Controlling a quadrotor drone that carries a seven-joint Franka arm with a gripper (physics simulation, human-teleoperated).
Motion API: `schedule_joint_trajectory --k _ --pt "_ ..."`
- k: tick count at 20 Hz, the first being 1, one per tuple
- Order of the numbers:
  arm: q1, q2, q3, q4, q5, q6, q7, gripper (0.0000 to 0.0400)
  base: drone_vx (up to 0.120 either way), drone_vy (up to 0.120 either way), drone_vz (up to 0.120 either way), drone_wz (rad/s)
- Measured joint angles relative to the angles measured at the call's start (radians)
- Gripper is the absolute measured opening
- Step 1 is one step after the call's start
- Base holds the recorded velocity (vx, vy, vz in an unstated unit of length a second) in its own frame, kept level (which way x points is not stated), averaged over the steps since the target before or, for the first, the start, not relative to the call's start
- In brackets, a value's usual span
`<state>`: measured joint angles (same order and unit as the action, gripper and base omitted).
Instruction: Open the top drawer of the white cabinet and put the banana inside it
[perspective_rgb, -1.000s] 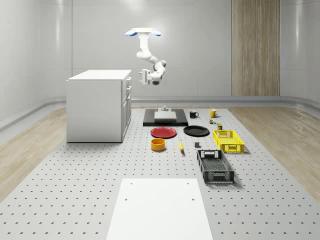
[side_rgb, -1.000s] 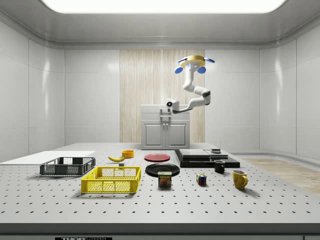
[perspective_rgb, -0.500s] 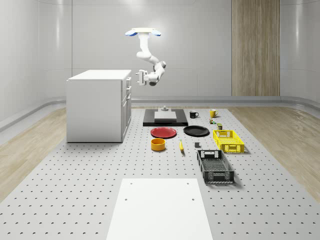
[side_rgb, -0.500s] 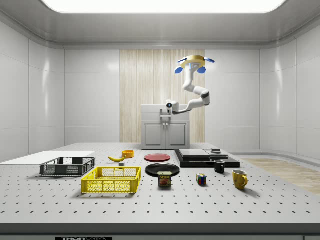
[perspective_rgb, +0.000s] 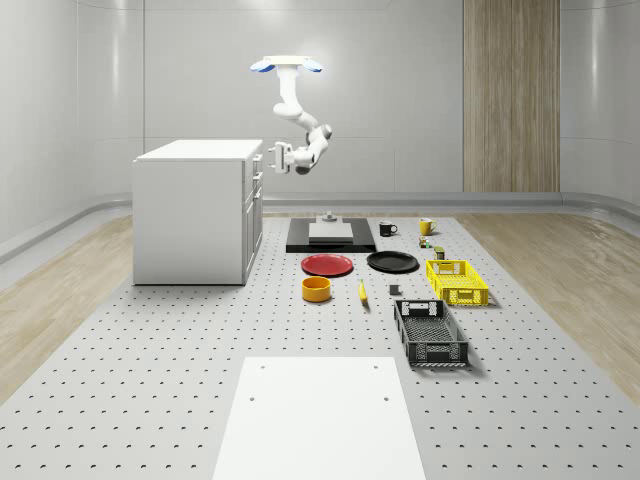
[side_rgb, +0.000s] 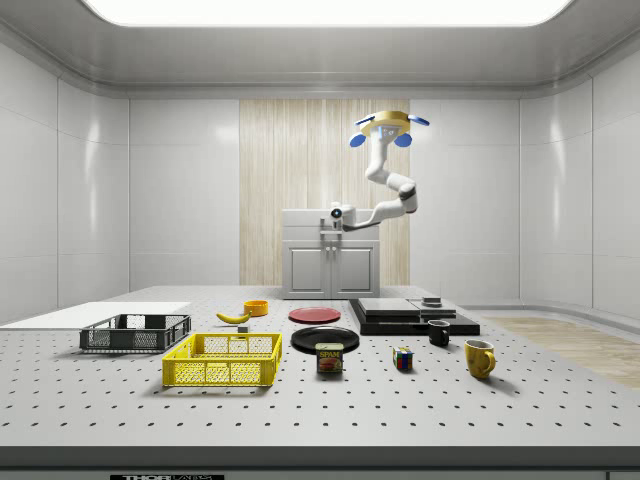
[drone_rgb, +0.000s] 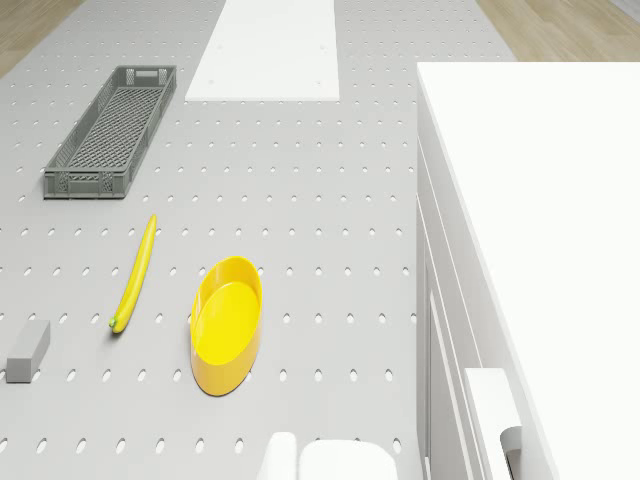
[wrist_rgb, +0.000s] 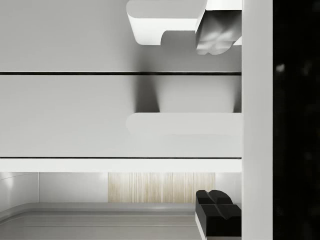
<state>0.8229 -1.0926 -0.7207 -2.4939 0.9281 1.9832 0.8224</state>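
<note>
So over the last second the gripper (perspective_rgb: 272, 154) has slid in toward the white cabinet (perspective_rgb: 192, 212) and now sits at the top drawer (perspective_rgb: 257, 160) handle, fingers spread either side, not clamped. Drone (perspective_rgb: 286, 65) hovers just off the cabinet front. Banana (perspective_rgb: 362, 292) lies on the table by the orange bowl (perspective_rgb: 316, 289). Readable text: "SPAM" on the tin (side_rgb: 329, 357), "THORLABS" on the table's front edge.

Two crates (perspective_rgb: 431, 332) (perspective_rgb: 456, 281), two plates (perspective_rgb: 327, 264) (perspective_rgb: 392, 262), two mugs (side_rgb: 479, 357) (side_rgb: 438, 333) (one banana (drone_rgb: 135, 272)).

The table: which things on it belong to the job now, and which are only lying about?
For the job:
- white cabinet, its top drawer shut
- banana on the table
- gripper at the top drawer's front

Lying about:
- yellow bowl
- red plate
- black plate
- yellow crate
- grey crate
- mugs
</note>
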Motion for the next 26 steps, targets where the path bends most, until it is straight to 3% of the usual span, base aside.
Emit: schedule_joint_trajectory --k 10,17,26 --pt "0.064 0.071 0.015 0.027 0.057 0.057 -0.042 0.04 0.0 0.0 0.0 0.0" --pt "0.083 0.099 0.04 0.025 0.098 0.09 -0.063 0.04 0.0 0.0 0.0 0.0" --pt "0.081 0.116 0.054 0.026 0.122 0.094 -0.075 0.04 0.0 0.0 0.0 0.0"
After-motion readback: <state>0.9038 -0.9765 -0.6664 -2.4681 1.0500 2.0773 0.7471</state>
